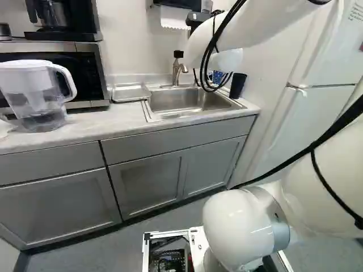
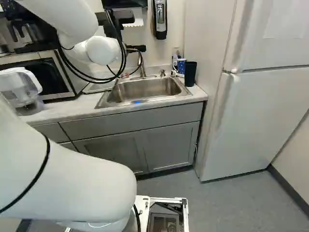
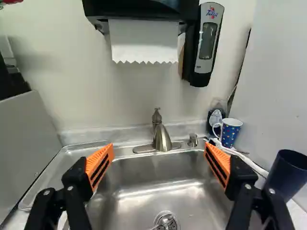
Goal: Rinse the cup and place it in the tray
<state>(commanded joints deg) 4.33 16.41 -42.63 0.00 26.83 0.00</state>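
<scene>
My gripper (image 2: 136,49) is partly hidden behind the wrist at the upper left of the right base view. In the wrist view the gripper (image 3: 158,160) stands open, its orange pads wide apart with nothing between them, and the sink (image 3: 144,191) lies beyond and below. A dark blue cup (image 3: 288,175) stands upright beside one finger, on the counter at the sink's fridge side. Behind it is a blue patterned mug (image 3: 230,132) with a white handle. The shallow tray (image 1: 130,92) lies on the sink's other side, beside the microwave.
The faucet (image 3: 162,138) rises at the sink's back edge. A paper towel dispenser (image 3: 144,38) and a soap dispenser (image 3: 207,45) hang above. A water pitcher (image 1: 37,93) stands before the microwave (image 1: 85,73). The fridge (image 2: 260,106) is at the right, and cabinets (image 1: 147,181) front the counter.
</scene>
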